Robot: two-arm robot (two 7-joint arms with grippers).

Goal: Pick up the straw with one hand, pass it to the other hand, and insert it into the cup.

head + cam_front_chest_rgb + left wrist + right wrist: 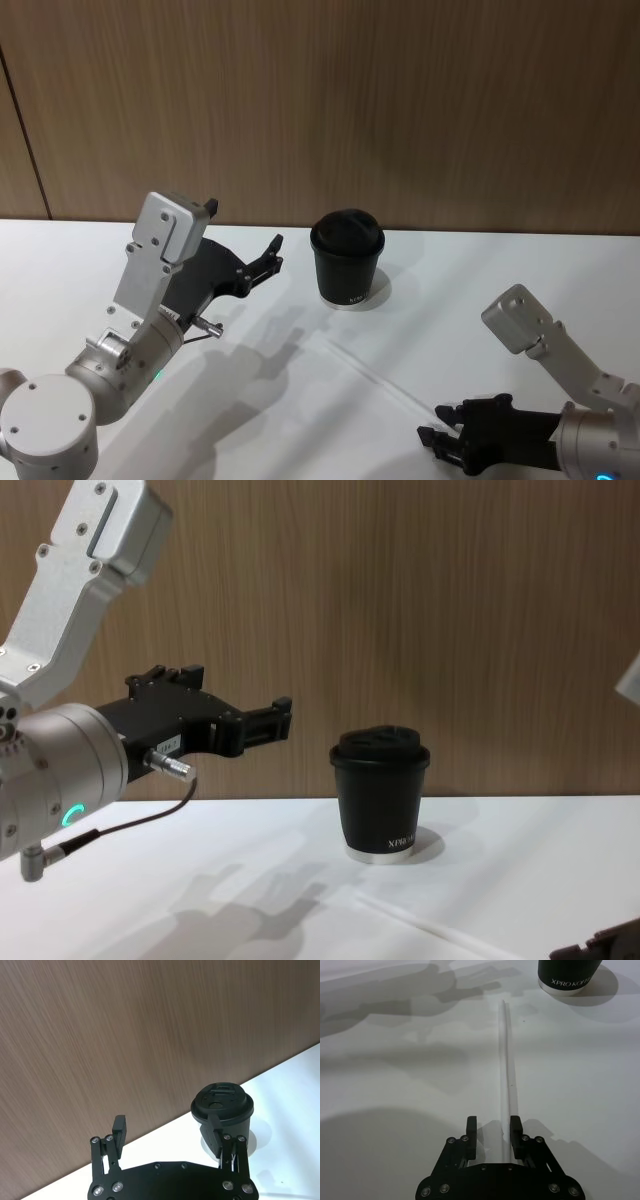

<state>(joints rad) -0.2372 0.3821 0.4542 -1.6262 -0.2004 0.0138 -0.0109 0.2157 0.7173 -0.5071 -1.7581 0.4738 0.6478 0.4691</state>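
Status: no step complete.
- Straw (385, 380): flat on table (520, 260), centre-right of head view, between cup (347, 258) and right gripper (436, 424).
- Right gripper: lower right, low at straw's near end. Jaws apart, straw passing between them, unclamped.
- Left gripper (242, 228): mid-left, raised, wide open, empty.
- Outstanding: pickup, handover, insertion.

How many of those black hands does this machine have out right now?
2. The left hand hangs open above the table, left of the cup. The right hand is low at the front right, open, at the near end of the straw.
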